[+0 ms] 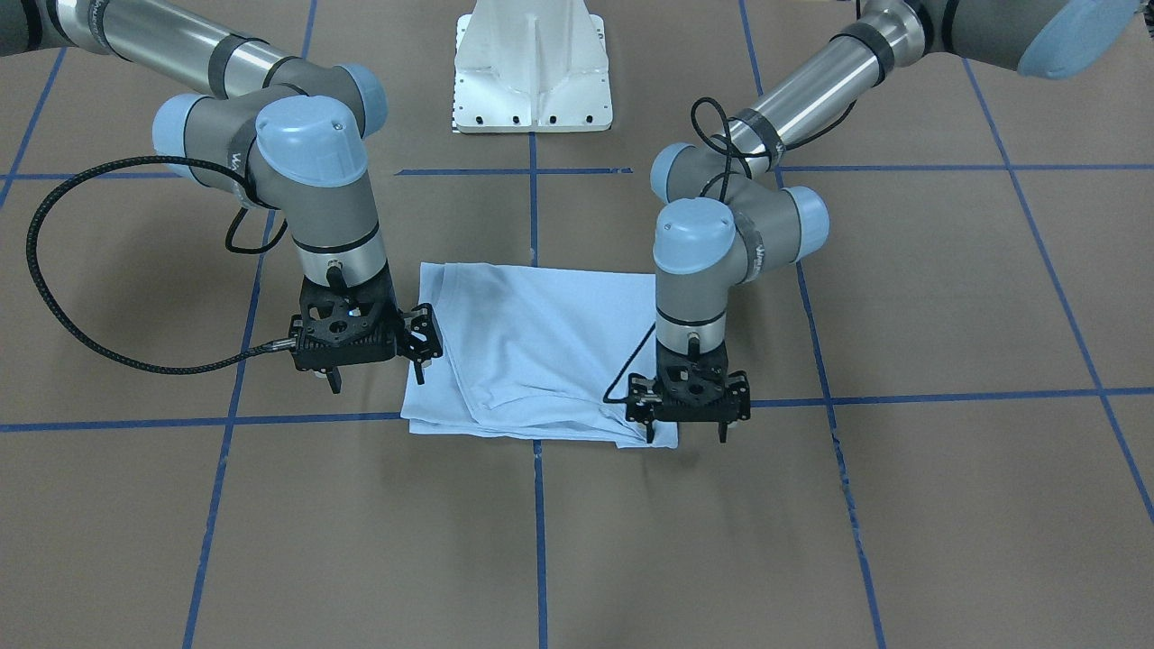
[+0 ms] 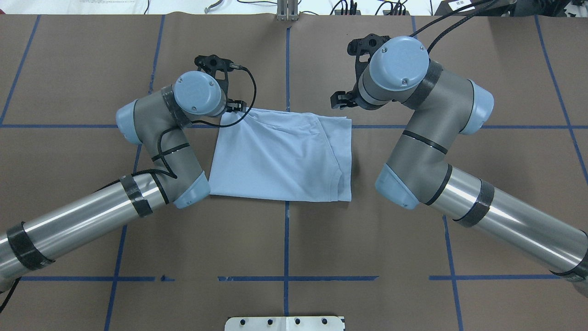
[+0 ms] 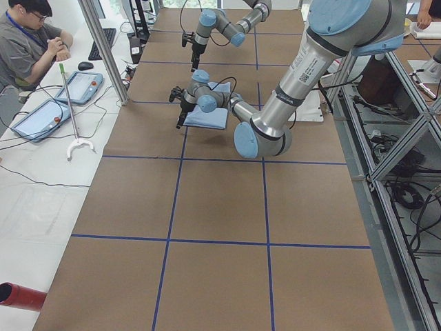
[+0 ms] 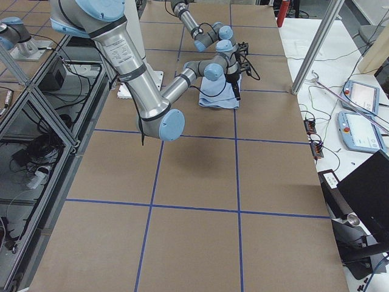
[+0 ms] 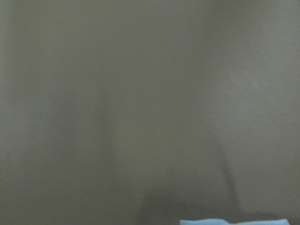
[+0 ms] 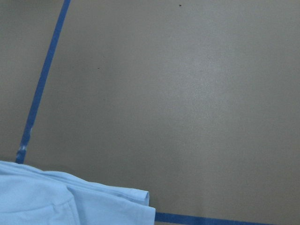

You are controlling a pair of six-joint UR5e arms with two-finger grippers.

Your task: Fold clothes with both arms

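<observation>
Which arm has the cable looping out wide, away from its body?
The right arm, on the front view's left: its braided cable arcs far out sideways. The left arm's short cable is a small loop by its wrist.

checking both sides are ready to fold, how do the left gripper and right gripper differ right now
The left gripper sits low at a corner of the shirt, one finger over the cloth; the right gripper seems to hang higher beside the opposite edge. The left gripper's wrist view is blurred, with only a sliver of shirt; the right gripper's shows a sharp shirt corner. Both are open, point down and hold nothing.
</observation>
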